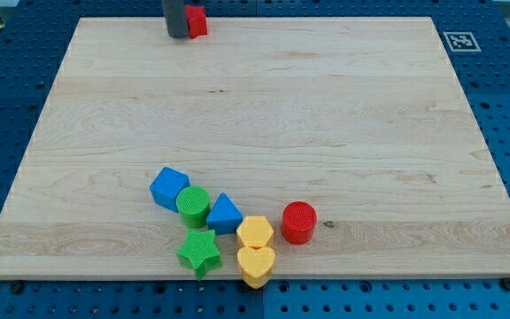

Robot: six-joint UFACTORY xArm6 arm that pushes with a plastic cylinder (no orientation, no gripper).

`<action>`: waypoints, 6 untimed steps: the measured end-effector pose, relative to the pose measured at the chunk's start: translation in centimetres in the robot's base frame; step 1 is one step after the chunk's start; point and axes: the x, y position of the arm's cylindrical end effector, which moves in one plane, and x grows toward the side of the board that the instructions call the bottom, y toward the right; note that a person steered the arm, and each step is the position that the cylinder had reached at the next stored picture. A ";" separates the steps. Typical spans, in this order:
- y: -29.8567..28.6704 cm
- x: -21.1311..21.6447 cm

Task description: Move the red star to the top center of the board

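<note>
The red star (197,21) lies at the top edge of the wooden board (255,106), left of the top centre; its shape is partly hidden by the rod. My tip (178,35) stands right against the star's left side, touching it or nearly so.
A cluster sits near the view's bottom: a blue cube-like block (168,187), a green cylinder (193,206), a blue triangle (224,214), a green star (199,252), a yellow hexagon (255,232), a yellow heart (256,264), a red cylinder (298,221). A marker tag (459,41) lies at the top right.
</note>
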 end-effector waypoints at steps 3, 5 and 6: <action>-1.3 -0.6; -1.6 -2.7; -0.7 -2.7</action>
